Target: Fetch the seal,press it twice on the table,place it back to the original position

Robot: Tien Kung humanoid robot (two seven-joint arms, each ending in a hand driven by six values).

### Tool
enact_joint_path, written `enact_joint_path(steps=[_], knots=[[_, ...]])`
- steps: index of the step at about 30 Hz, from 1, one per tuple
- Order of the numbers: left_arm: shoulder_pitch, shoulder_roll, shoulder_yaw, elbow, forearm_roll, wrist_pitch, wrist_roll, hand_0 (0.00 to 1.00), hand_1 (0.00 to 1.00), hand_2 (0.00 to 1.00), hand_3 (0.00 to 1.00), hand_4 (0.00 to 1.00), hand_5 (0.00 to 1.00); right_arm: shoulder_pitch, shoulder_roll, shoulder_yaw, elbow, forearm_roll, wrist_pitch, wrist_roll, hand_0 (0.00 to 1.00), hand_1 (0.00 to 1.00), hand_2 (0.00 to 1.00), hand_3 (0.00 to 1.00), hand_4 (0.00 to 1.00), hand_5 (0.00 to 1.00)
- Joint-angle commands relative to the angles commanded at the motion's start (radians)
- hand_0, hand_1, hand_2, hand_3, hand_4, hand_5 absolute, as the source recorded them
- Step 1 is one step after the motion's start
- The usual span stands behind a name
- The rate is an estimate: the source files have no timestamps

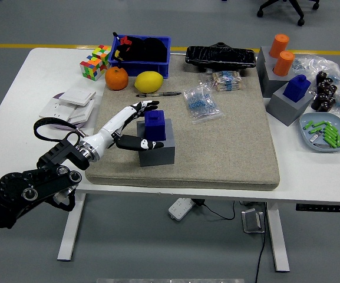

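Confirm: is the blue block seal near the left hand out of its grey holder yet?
Still in. The blue block seal sits upright in its grey holder; the left hand brackets it with spread fingers, grasp not closed.

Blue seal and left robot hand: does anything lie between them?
No. In the head view the left robot hand is spread open around the blue seal; nothing lies between, and no grasp shows.

White table (34, 82). Large beige mat (217, 147) covers its middle; everything else is placed on or around the mat. Left of it: stack of white cards (69, 103). Off its far-left corner: colour cube (95, 61). Right of it: grey blocks (281, 97), clear bags (320, 65), dark small pieces (324, 89), blue dish (326, 132).
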Motion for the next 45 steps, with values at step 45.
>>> enact_joint_path(steps=[45], knots=[[0.007, -0.041, 0.001, 0.052, -0.095, 0.008, -0.06, 0.679, 0.63, 0.575, 0.67, 0.732, 0.002, -0.001, 0.004, 0.005, 0.001, 0.007, 0.001, -0.001, 0.737, 0.685, 0.654, 0.622, 0.727, 0.516]])
